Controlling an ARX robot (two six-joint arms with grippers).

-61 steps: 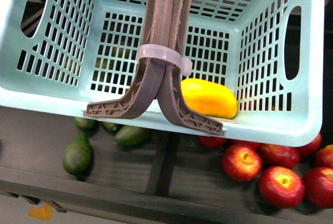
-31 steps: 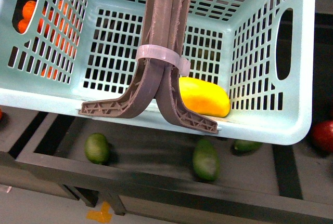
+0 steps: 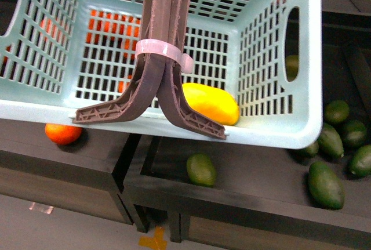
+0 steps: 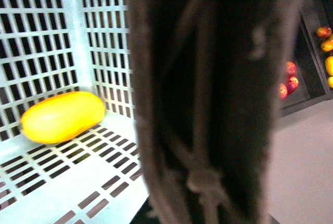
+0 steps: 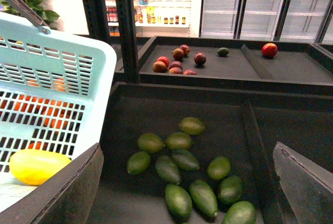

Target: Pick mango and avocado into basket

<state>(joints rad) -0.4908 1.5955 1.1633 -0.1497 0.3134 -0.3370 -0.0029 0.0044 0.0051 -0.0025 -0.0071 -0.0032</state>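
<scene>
A: Start at the left. What is on the table (image 3: pixel 255 203)?

B: One orange (image 3: pixel 62 134) on the left section, partly under the near rim of the basket (image 3: pixel 266 136). More oranges (image 3: pixel 104 26) show through the slots of its walls.

A: The basket itself?

B: Pale teal with lattice walls, close to the front camera and overlapping both sections of the table. Its two brown-grey handles (image 3: pixel 165 6) stand raised together, bound by a white zip tie (image 3: pixel 156 50).

A: Location of the mango?

B: Inside the basket. The mango (image 3: pixel 211 104) lies on its side on the basket floor in the near right corner, just right of the handle feet. It is close to the near wall, but whether it touches is not clear. Colour is yellow, shading to orange at one end.

A: And the avocado?

B: None in the basket. Dark green avocados (image 3: pixel 326 184) lie on the right section of the table, right of the basket and below its corner. One lighter green oval fruit (image 3: pixel 201 169) lies apart from them, under the near rim. In the right wrist view, dark and lighter fruits sit mixed in a loose cluster.

A: State of the left gripper?

B: Cannot tell. In the left wrist view the blurred handles fill the middle, and no jaws can be made out.

A: And the right gripper (image 5: pixel 186 148)?

B: Jaws spread wide, holding nothing. The fruit cluster lies beyond its two dark fingers (image 5: pixel 67 193), and the basket corner is near one of them.
</scene>
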